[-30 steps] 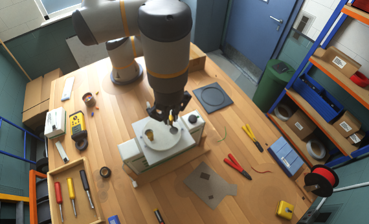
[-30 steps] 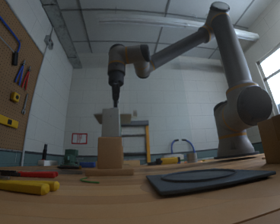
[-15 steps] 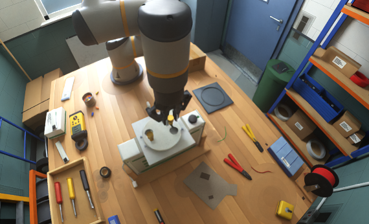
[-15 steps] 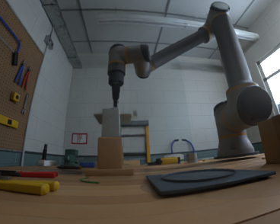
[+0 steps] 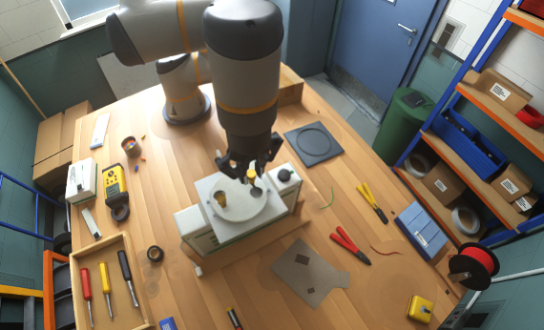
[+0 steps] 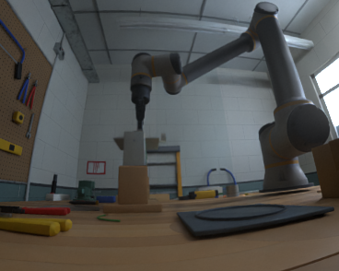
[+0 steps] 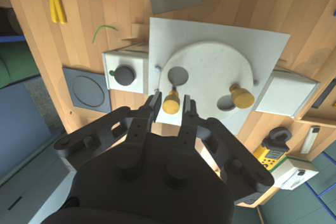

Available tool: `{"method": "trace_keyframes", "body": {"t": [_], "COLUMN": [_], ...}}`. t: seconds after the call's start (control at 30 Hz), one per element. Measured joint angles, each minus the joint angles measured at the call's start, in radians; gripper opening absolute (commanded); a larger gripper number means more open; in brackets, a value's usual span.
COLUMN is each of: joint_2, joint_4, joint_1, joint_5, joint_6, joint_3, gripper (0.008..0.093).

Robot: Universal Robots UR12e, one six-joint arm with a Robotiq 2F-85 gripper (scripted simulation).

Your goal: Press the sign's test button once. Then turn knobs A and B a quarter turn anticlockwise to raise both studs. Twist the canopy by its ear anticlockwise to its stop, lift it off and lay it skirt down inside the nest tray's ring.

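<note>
The round white canopy (image 5: 238,198) (image 7: 206,79) sits on the sign's (image 5: 238,207) flat top plate in the middle of the bench, with two yellow knobs standing through its keyhole slots. One knob (image 5: 251,176) (image 7: 171,102) lies between my fingers; the other knob (image 5: 221,198) (image 7: 242,95) stands at the other side of the canopy. My gripper (image 5: 248,175) (image 7: 171,104) (image 6: 139,125) hangs straight down over the near knob, open and holding nothing. The dark test button (image 5: 284,175) (image 7: 124,75) is on the end block beside the gripper.
The dark nest tray (image 5: 313,142) (image 6: 254,215) (image 7: 87,90) with its raised ring lies on the bench beyond the sign's button end. Yellow cutters (image 5: 372,202) and red pliers (image 5: 350,245) lie on the shelf side, a grey mat (image 5: 308,272) in front.
</note>
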Motion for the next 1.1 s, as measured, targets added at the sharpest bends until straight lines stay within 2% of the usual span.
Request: {"method": "trace_keyframes", "body": {"t": [0.67,1.1], "joint_2": [-0.042,-0.045], "joint_4": [0.106,0.115], "joint_1": [0.0,0.0], "joint_5": [0.0,0.0], "joint_6": [0.0,0.0], "joint_3": [-0.066,-0.071], "gripper": [0.036,0.036]}}
